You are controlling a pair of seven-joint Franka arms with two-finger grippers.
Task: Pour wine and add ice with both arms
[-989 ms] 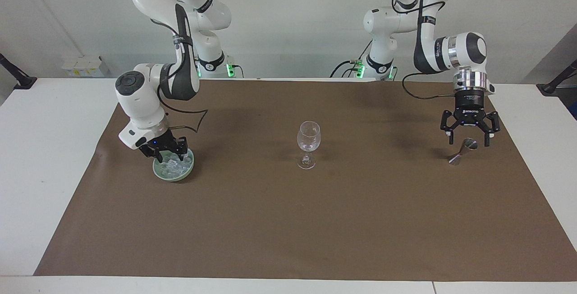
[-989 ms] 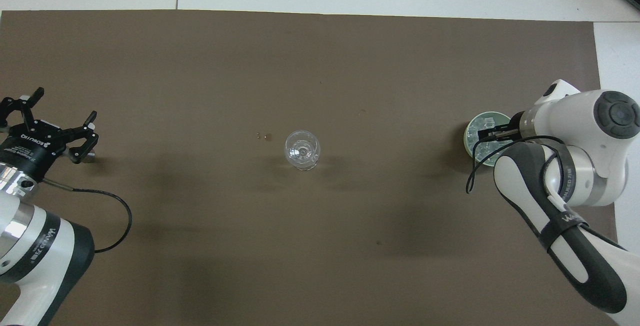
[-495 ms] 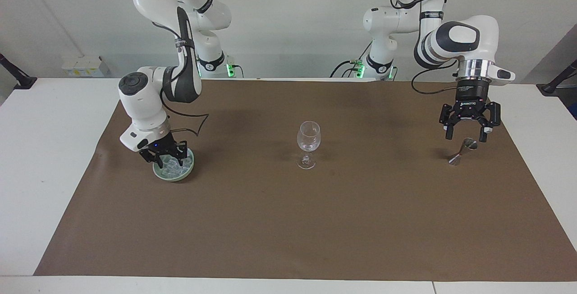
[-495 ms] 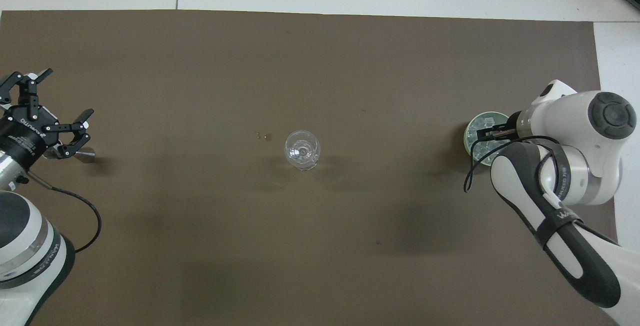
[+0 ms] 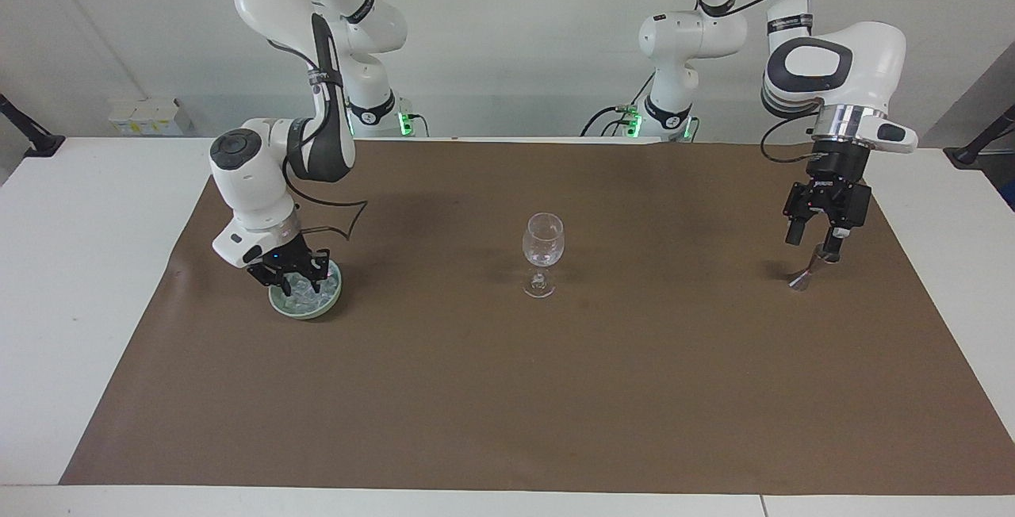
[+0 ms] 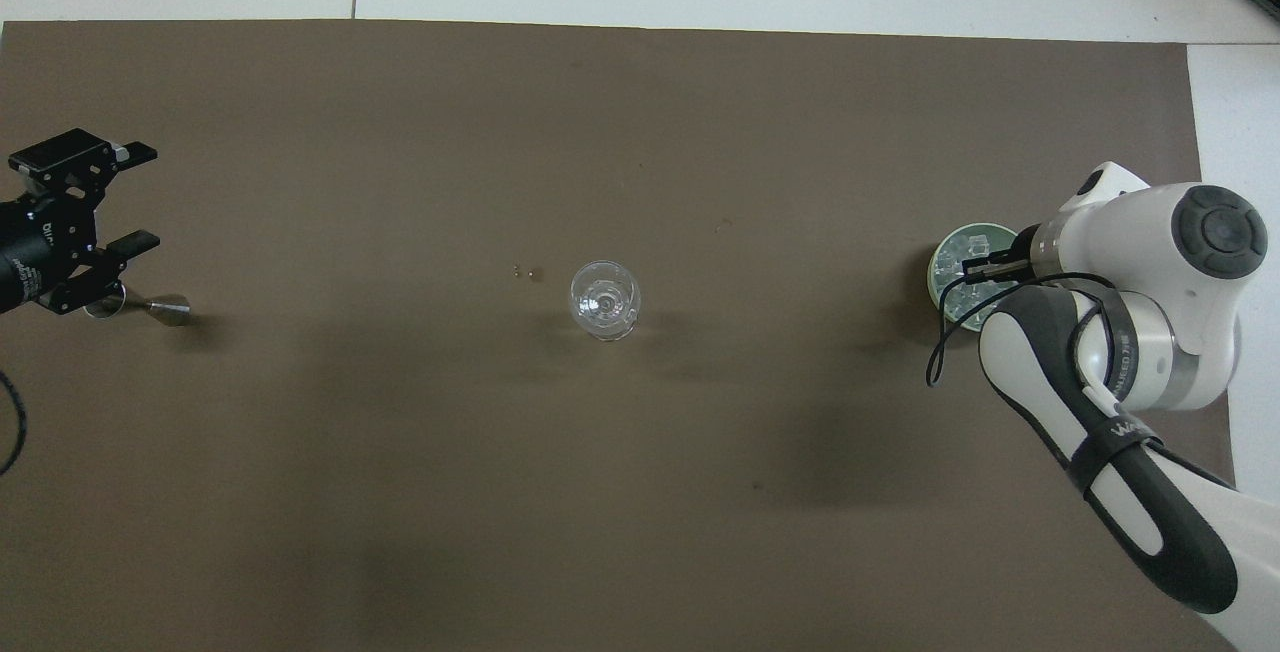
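Your right gripper (image 5: 817,245) is... wait, look at the sides first: the arm over the bowl comes from the right arm's base, and the arm over the metal cup comes from the left arm's base.

Your right gripper (image 5: 292,277) is down in the green bowl (image 5: 329,300), at the right arm's end of the brown mat (image 5: 507,390). Its fingers are closing in the ice (image 5: 301,289). You cannot tell if a cube is caught between them, because the gripper covers that spot. From above, the right gripper (image 6: 985,266) and its white wrist cover part of the bowl (image 6: 945,262), and some ice (image 6: 962,300) shows beside them.

Your left gripper (image 5: 817,245) hangs over the little metal cup (image 5: 802,277), at the left arm's end of the mat. The cup has two cone ends and stands upright, with its lower end on the mat. The fingers are spread wide, both well above the cup. They do not touch it. From above, the left gripper (image 6: 100,222) sits at the edge of the view, with the metal cup (image 6: 160,308) poking out from under it.

The glass (image 5: 542,251) stands upright in the middle of the mat, between the bowl and the metal cup, well apart from both. It looks empty. From above, the glass (image 6: 604,300) has two tiny specks (image 6: 527,272) lying near it on the mat (image 6: 640,492).
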